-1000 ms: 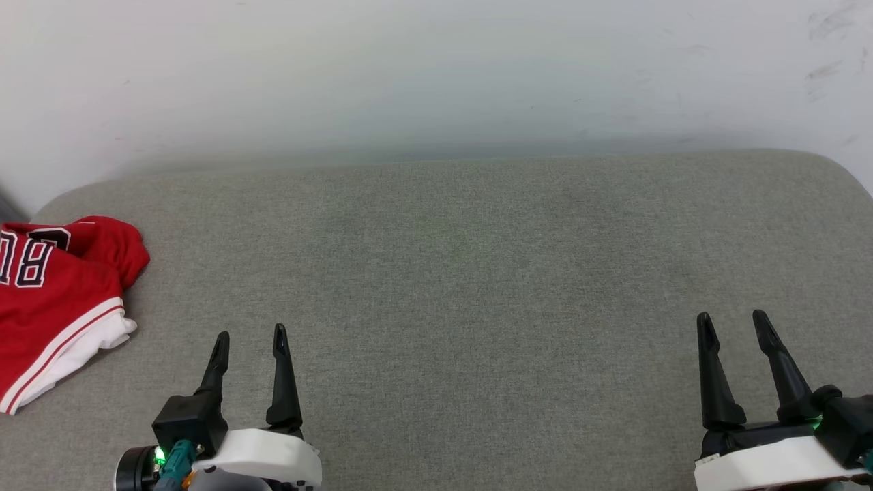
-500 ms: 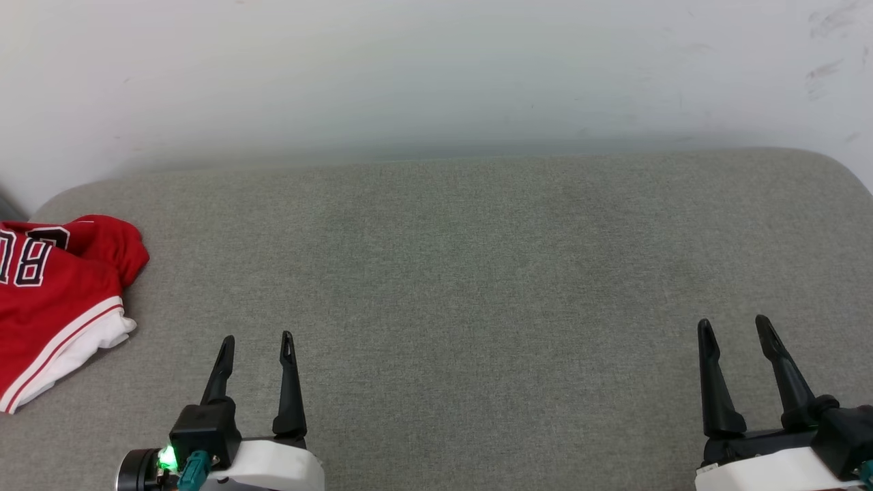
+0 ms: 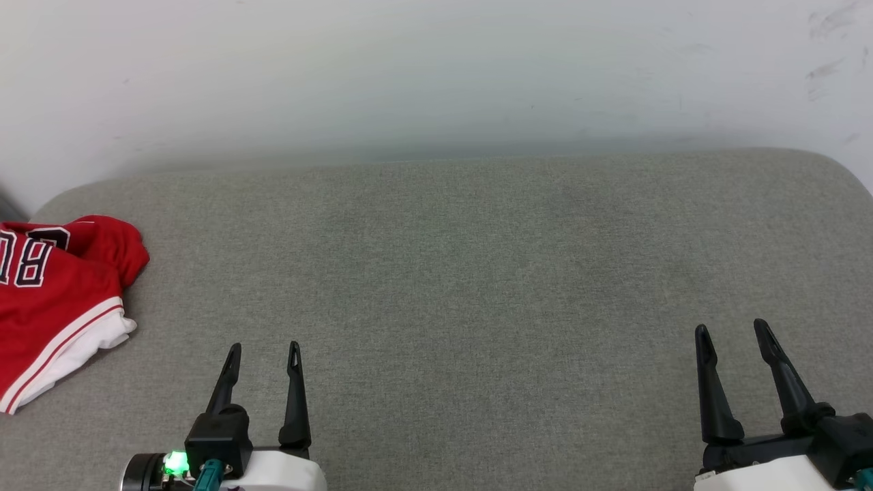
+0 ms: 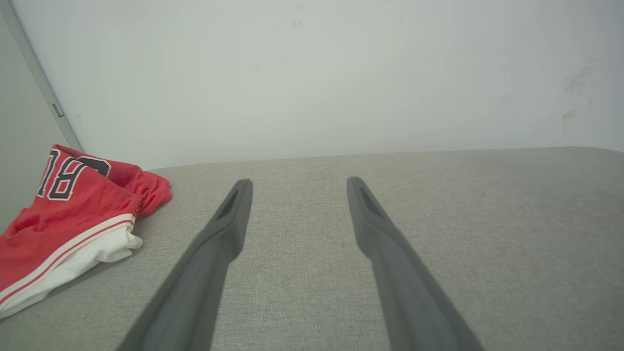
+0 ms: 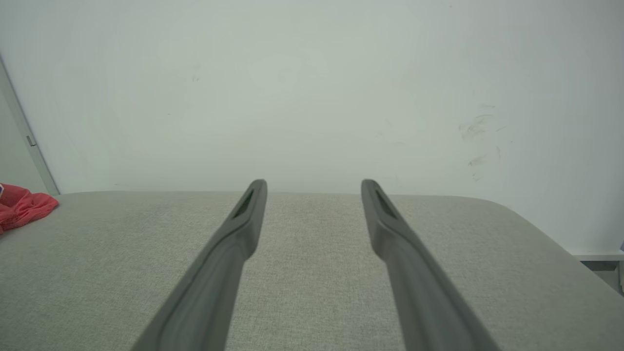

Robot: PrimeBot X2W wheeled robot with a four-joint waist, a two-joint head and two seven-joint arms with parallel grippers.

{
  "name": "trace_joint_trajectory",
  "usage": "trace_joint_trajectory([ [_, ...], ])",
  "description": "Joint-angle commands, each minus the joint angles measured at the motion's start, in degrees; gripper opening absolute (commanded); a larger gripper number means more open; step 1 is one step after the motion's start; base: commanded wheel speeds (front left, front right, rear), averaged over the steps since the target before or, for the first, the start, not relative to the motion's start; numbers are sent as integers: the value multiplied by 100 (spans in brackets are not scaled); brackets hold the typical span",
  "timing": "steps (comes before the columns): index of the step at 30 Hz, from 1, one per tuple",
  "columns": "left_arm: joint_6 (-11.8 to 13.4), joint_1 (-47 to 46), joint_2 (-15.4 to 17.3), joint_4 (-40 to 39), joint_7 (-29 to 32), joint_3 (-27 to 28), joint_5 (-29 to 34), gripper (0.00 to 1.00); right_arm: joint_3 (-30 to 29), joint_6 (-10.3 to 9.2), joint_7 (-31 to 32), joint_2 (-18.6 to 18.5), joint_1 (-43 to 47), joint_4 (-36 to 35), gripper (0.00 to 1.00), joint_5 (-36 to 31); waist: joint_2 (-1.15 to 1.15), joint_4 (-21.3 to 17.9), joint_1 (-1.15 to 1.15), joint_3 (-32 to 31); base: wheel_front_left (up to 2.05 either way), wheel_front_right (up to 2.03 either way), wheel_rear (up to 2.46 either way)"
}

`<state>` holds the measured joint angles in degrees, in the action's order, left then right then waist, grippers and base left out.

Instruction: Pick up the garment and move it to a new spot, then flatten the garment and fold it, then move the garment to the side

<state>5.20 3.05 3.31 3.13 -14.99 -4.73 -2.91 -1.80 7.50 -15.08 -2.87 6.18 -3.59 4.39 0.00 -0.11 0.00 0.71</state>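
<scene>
Both arms hold nearly still. Left gripper (image 3: 264,346) and right gripper (image 3: 730,326) are empty, jaws wide. Jersey (image 3: 54,300) hasn't moved: bunched at the grey cushion's (image 3: 477,273) far left, well apart from both. Likely already set aside, or not yet approached.

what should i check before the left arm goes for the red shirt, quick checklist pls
1. Left gripper open with nothing between its fingers: ok.
2. Right gripper open and holding nothing: ok.
3. Whole garment in the head view: not ok, the picture's left edge cuts it off.
4. Grey surface between the left gripper and the garment free of other things: ok.
5. Garment lying flat: not ok, it is bunched, with the lettering partly folded under.
6. Garment fully supported on its far left side: cannot tell, that part is out of frame.
</scene>
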Motion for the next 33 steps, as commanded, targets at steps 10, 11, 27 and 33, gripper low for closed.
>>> trace_joint_trajectory([
  [10,-60,42,-35,95,-24,84,-54,100,-21,-2,-13,-1,86,82,100,222,0,-9,0,3,0,0,0],
  [11,-62,40,-37,101,-24,87,-62,100,-23,-2,-13,-1,88,86,100,221,0,-7,0,3,0,0,0],
  [27,31,-6,-44,137,-24,129,-126,100,40,-2,-13,-1,116,117,100,208,0,142,0,22,0,0,0],
  [33,84,23,-44,134,-24,184,-175,100,60,-1,-13,-1,134,84,100,192,0,395,0,9,0,0,0],
])
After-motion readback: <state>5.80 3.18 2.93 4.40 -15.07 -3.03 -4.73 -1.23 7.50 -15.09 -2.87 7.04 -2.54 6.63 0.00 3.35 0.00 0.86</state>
